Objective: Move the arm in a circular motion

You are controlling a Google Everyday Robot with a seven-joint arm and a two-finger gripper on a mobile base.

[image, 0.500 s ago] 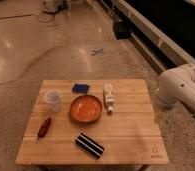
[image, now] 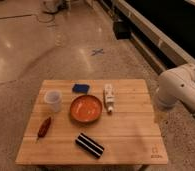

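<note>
The arm (image: 178, 90) is glossy white with thick rounded segments and a bulbous joint. It enters from the right edge of the camera view and hangs beside the right side of the wooden table (image: 136, 130). A yellowish ring band shows near its top right. Only the elbow part shows. The gripper is out of view.
On the table stand an orange bowl (image: 86, 108), a clear plastic cup (image: 53, 100), a blue sponge (image: 81, 88), a white bottle lying down (image: 109, 97), a red chili-like item (image: 44, 127) and a black striped box (image: 89, 145). A blue cross mark (image: 97, 51) is on the floor.
The arm's elbow has not shifted; the objects on the table have not moved.
</note>
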